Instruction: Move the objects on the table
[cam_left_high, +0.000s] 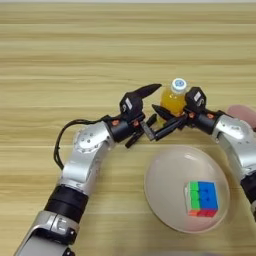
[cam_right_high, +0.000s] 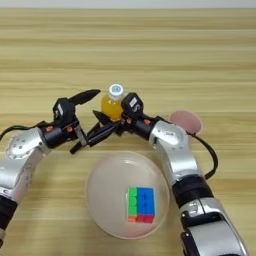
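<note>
Both tools met just beyond the plate's far rim. Wide light-wood worktop (cam_left_high: 125, 50) carried everything. Nearest the robot lay the large round beige plate (cam_left_high: 165, 185), with the multicoloured puzzle cube (cam_left_high: 202, 198) resting inside it toward its right side. Past the plate's far-right rim the pale pink cup (cam_right_high: 186, 121) sat half hidden behind the right forearm. The small orange-juice bottle with white cap (cam_left_high: 174, 98) was just beyond the plate's far edge. The left tool (cam_left_high: 144, 111) was spread wide, one finger raised beside the bottle, the other low toward the plate. The right tool (cam_right_high: 109, 125) reached across the bottle's base; whether it pinched anything I could not tell. No pen could be made out. The bottle looked light, rigid and smooth, likely slippery; its broad body below the cap seemed the safest hold.
</note>
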